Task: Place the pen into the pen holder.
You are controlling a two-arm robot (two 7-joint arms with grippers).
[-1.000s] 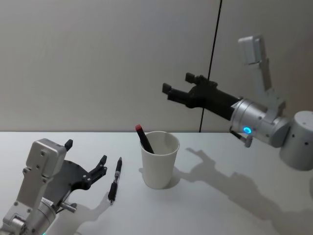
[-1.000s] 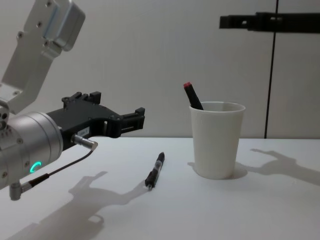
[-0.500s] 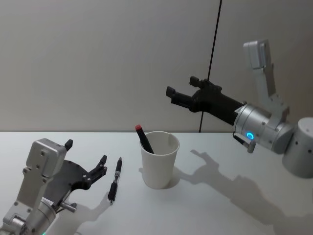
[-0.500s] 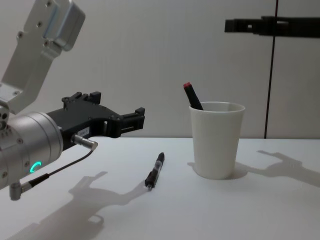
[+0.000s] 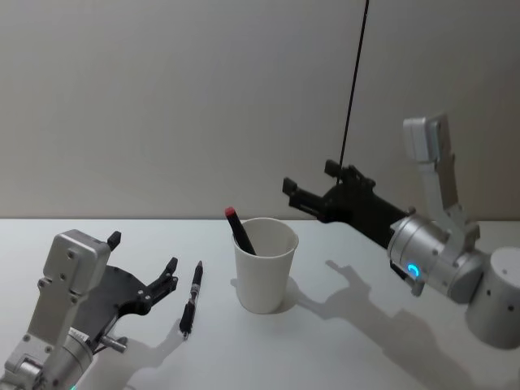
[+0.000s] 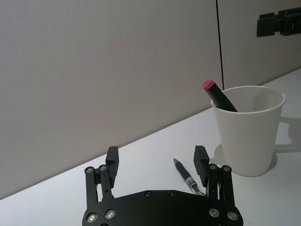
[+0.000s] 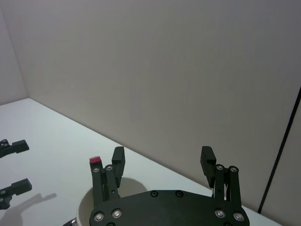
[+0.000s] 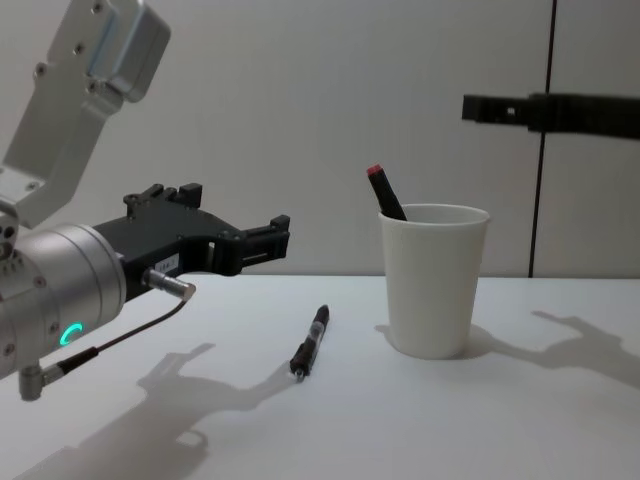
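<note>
A white table (image 5: 366, 341) is standing against a plain grey wall (image 5: 162, 97), and a thin dark line (image 5: 352, 89) is running down the wall. The pen holder (image 5: 265, 268), a white paper cup, is sitting upright near the table's back edge, about in the middle. A black marker (image 5: 239, 230) with a red end is leaning inside it, poking out over the rim on the left.

The pen (image 5: 191, 299), thin and black, is lying flat on the table to the left of the cup, near it but not touching it. One end is pointing toward the back edge.

The left gripper (image 5: 142, 253) is hanging low over the table's left side, just beside the pen. Its claw is spread wide and is holding nothing. The right gripper (image 5: 309, 177) is floating up in the air, above the cup and a bit to the right. Its claw is spread apart too, and it is empty.
</note>
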